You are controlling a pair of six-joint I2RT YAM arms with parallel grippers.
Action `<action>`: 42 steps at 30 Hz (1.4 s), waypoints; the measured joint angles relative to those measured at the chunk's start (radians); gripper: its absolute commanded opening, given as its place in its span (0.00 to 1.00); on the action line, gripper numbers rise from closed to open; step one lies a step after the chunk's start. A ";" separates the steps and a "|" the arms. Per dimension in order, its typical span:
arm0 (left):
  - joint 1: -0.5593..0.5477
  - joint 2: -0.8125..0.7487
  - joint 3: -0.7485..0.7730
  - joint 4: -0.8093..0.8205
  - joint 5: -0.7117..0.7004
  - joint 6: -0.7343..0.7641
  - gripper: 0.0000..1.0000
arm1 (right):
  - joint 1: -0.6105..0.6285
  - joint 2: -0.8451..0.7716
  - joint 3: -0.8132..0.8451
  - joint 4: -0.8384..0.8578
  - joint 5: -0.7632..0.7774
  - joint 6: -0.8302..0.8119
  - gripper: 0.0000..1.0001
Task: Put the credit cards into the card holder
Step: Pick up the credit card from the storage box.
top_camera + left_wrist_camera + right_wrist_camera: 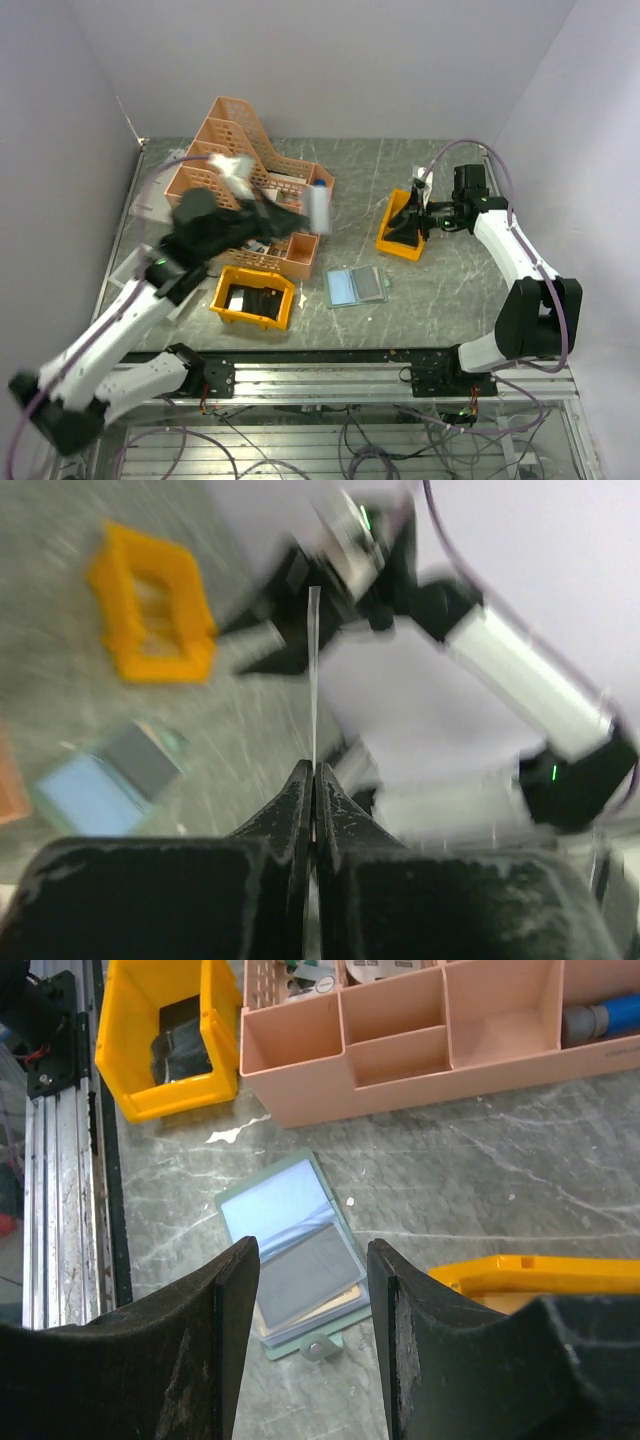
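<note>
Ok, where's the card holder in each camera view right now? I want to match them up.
Top external: card holder lies open, centre, below-left of the right-hand yellow bin.
Left wrist: blurred, lower left, below that bin.
Right wrist: centre, up-left of the bin's rim.
Shared landmark: that yellow bin.

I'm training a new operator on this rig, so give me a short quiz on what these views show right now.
1. True or false: the card holder lies open on the table.
2. What does the left gripper pinch? A) a credit card B) the card holder C) nothing
3. How do the right gripper's jaws stand, and is anything between them?
Key: 1 true; 2 A; 3 open, with nothing held.
</note>
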 measured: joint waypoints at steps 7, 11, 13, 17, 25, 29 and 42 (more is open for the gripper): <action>-0.378 0.260 0.029 0.154 -0.216 0.110 0.07 | -0.051 -0.030 -0.030 0.019 -0.041 0.022 0.51; -0.377 0.268 -0.109 0.378 -0.278 0.067 0.07 | -0.063 -0.041 -0.037 0.025 -0.101 0.038 0.59; -0.377 0.278 -0.209 0.504 -0.294 0.016 0.07 | -0.063 -0.041 -0.055 0.039 -0.158 0.053 0.63; -0.377 0.354 -0.367 0.724 -0.306 -0.085 0.07 | -0.047 -0.044 -0.143 0.141 -0.258 0.165 0.64; -0.385 0.447 -0.403 0.958 -0.308 -0.177 0.07 | 0.077 -0.049 -0.286 0.523 -0.318 0.576 0.62; -0.386 0.508 -0.407 1.091 -0.303 -0.217 0.07 | 0.108 -0.049 -0.348 0.789 -0.311 0.855 0.58; -0.391 0.537 -0.419 1.142 -0.246 -0.206 0.07 | 0.150 -0.058 -0.356 1.042 -0.303 1.178 0.44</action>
